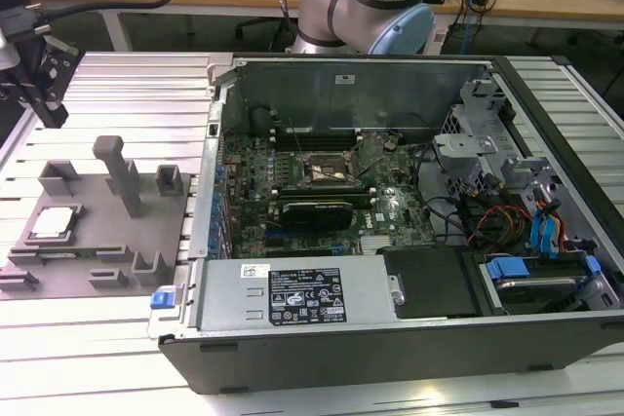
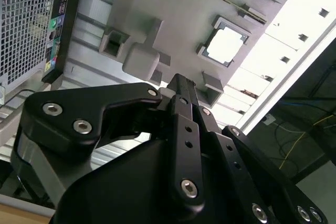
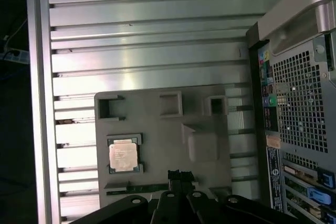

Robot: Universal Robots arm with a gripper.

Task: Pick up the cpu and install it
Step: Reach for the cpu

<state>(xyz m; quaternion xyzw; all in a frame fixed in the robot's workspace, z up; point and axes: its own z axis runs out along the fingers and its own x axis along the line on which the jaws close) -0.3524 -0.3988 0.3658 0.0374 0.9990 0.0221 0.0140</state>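
While the gripper (image 1: 51, 109) hangs over the ribbed aluminium table (image 1: 136, 85) at the exterior view's left, we log it as raised above the grey fixture plate (image 1: 102, 236) and touching nothing. In both wrist views the black fingers (image 3: 173, 174) appear drawn together with nothing between them, so we record the hand as clenched and empty. The cpu (image 1: 54, 222) lies flat in a square recess of the fixture plate, pale metal top upward, near the plate's edge at the exterior view's left. A tall grey post (image 1: 119, 174) stands between it and the computer case (image 1: 390, 348). In the first wrist view the cpu (image 3: 124, 156) lies off to one side of the fingertips, apart from them. In the second wrist view it (image 2: 227, 43) shows beyond the gripper (image 2: 181, 83). The case lies open on its side just beside the plate. Its motherboard faces up, and we note a dark square socket (image 1: 327, 170) near the board's middle, well apart from the cpu.
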